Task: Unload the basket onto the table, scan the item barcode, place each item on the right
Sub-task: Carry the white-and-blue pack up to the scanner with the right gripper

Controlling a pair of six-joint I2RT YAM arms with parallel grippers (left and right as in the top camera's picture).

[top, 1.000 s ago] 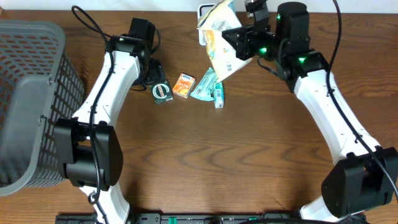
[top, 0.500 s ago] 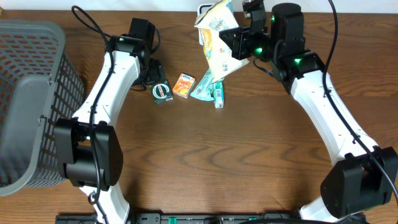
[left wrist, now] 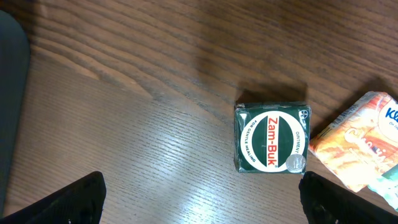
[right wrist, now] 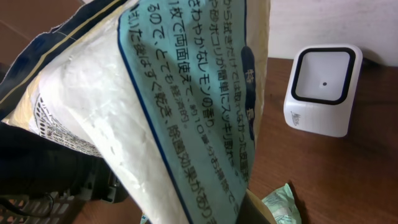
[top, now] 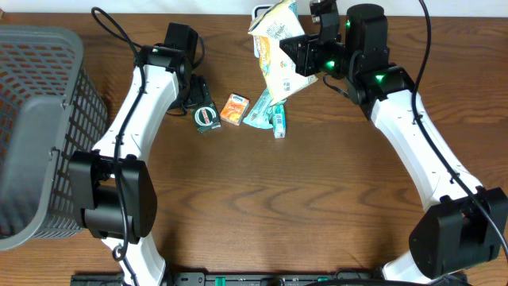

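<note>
White-and-yellow soft plastic pouch [top: 278, 56] with blue Japanese print is hanging in the right gripper [top: 300, 57], whose jaws are clamping shut on one edge of the film. The pouch is being held above the far edge of the brown wooden table [top: 278, 199], close beside the small white barcode scanner with the black-framed window [right wrist: 323, 90] but not touching it. No barcode is showing in the right wrist view; only a text panel is facing that camera, so which side carries the code cannot be told.

The left gripper [left wrist: 208, 200] is standing with its jaws fully apart, holding nothing, above the dark green square Zam-Buk box [left wrist: 272, 137]. An orange packet [top: 234, 110] and a teal packet [top: 260, 111] are lying just beside that box.

Judged step: presenting the pouch to the scanner window.

Likely faults from here:
- No read. The film is sagging and creasing, so a curved or folded code may be failing to register.
- Wrong face. The coded panel may be pointing away from the window.
- Slip. A narrow pinch on smooth film may be letting the pouch slide out during rotation.
- Collision. The pouch or the fingers may be pushing the light scanner off position.
</note>
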